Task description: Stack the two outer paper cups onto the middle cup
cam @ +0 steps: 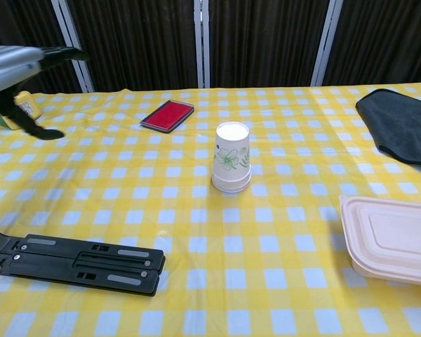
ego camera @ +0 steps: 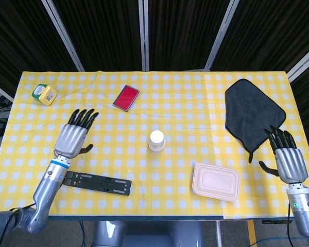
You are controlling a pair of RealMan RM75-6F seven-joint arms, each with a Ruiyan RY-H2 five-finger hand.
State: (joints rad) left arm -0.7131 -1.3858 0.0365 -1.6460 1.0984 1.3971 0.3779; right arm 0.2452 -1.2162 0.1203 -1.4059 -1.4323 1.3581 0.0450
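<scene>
White paper cups with a green leaf print stand upside down, nested into one stack (ego camera: 156, 140) (cam: 232, 157) at the middle of the yellow checked table. My left hand (ego camera: 75, 134) (cam: 24, 70) hovers far to the stack's left with fingers spread and nothing in it. My right hand (ego camera: 286, 156) is at the table's right edge, fingers apart and holding nothing; the chest view does not show it.
A black folded stand (ego camera: 97, 182) (cam: 74, 262) lies near the front left. A beige lidded box (ego camera: 216, 181) (cam: 389, 238) sits at front right. A dark cloth (ego camera: 251, 115) (cam: 400, 123) lies at the right, a red card (ego camera: 126, 98) (cam: 168, 115) behind the cups, a yellow-green tin (ego camera: 44, 94) at far left.
</scene>
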